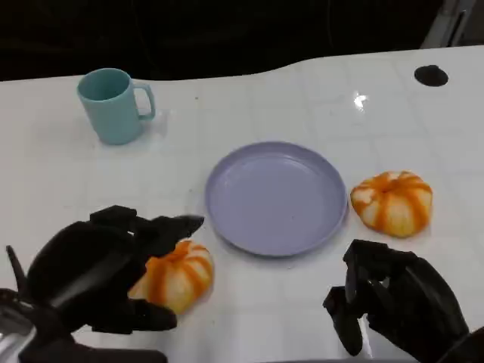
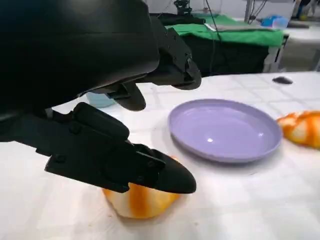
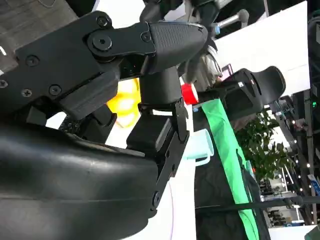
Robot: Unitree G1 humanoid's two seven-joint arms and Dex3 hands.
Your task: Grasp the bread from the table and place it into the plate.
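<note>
Two orange-and-white striped breads lie on the white table. One bread (image 1: 180, 274) (image 2: 140, 204) sits at the near left, below the spread fingers and thumb of my left hand (image 1: 94, 276) (image 2: 100, 90). The fingers (image 1: 175, 225) reach past its far side and the thumb (image 2: 150, 172) hovers above its near side; the hand is not closed around it. The other bread (image 1: 392, 200) (image 2: 302, 127) rests just right of the empty purple plate (image 1: 227, 219) (image 2: 225, 155). My right hand (image 1: 393, 302) (image 3: 100, 125) hovers at the near right with its fingers curled in, holding nothing.
A teal mug (image 1: 113, 104) (image 3: 200, 145) stands at the far left of the table. A small black mark (image 1: 431, 75) lies near the far right edge. The table's far edge borders a dark background.
</note>
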